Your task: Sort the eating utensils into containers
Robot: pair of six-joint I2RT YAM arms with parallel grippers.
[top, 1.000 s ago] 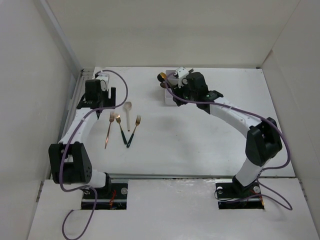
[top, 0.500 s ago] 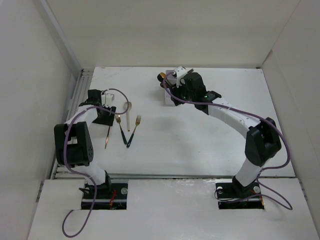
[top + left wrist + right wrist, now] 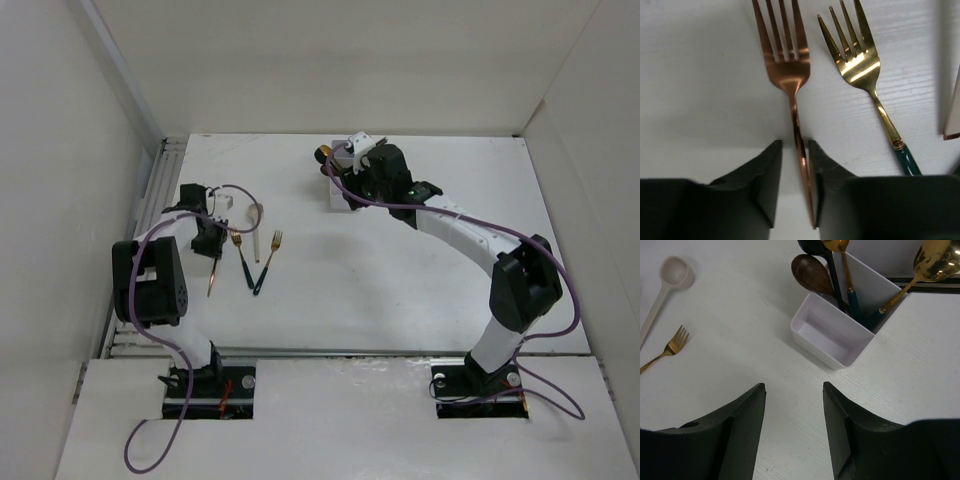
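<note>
Here, toward the left edge of the counter (image 3: 400, 300), the left gripper (image 3: 795, 150) sits low over the rose-gold fork (image 3: 789, 75). Its jaws are narrowly spread and straddle the slim handle just behind the head – a sliver of counter shows on the handle's left side, so I judge they are not yet pinching. Straddling there makes sense: the handle is the thinnest part, and a grip close to the head should keep the fork from swinging when lifted. The fork lies flat, tines toward the far edge. Just to its right lies the green-handled gold fork (image 3: 855, 60), apart from the first but close enough that the right finger could nudge it. Next to the right come the pale wooden spoon (image 3: 256, 228), bowl toward the far edge, and a second gold fork (image 3: 270, 258) whose dark handle slants in toward the green one's end. All four lie on the counter, unsorted.

Further right, near the middle of the far edge, stands the white box (image 3: 832, 337). Its far compartment holds spoons standing bowl-up – a dark wooden spoon (image 3: 812, 275) and gold spoons (image 3: 940, 262) among them. They lean on the walls because they are longer than the box is deep. The compartment facing the right gripper (image 3: 794, 390) is empty, presumably meant for forks. That gripper hovers just beside the box, jaws partly open and holding nothing
</note>
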